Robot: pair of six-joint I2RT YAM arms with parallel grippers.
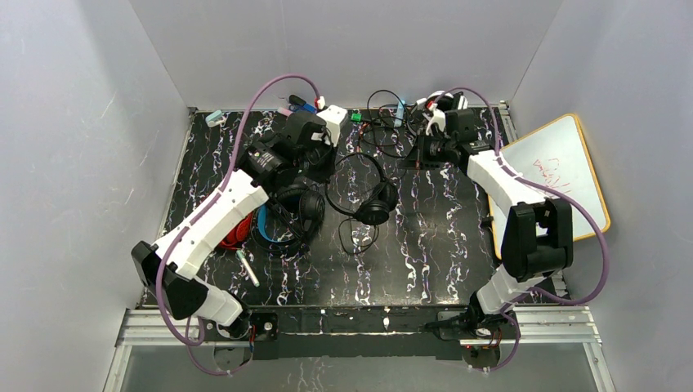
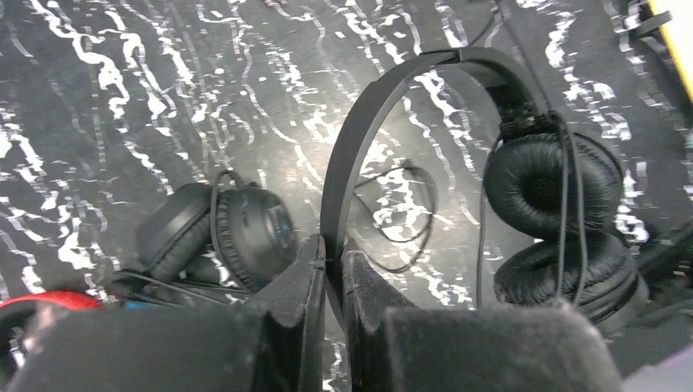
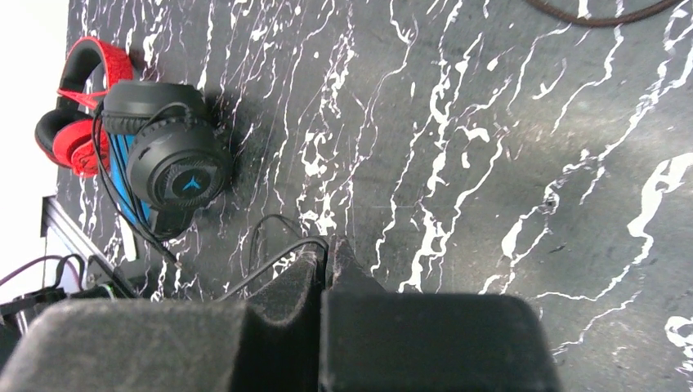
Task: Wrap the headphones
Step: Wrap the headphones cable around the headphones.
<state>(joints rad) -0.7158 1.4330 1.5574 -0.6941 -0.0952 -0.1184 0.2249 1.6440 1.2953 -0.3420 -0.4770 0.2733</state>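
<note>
Here we go: my left end effector (image 2: 331, 269) is clenched on the slim headband of the all-black headphones (image 2: 556, 175), mid-tabletop (image 2: 122, 98), right of the blue-banded pair (image 2: 245, 233) and the red pair (image 2: 49, 300). Far side, my right end effector (image 3: 324, 257) pinches a thin cable (image 3: 282, 251). I judge the band light and springy, the matte pads soft, the cord limp and snag-prone, so I should hold the band and wind gently.
</note>
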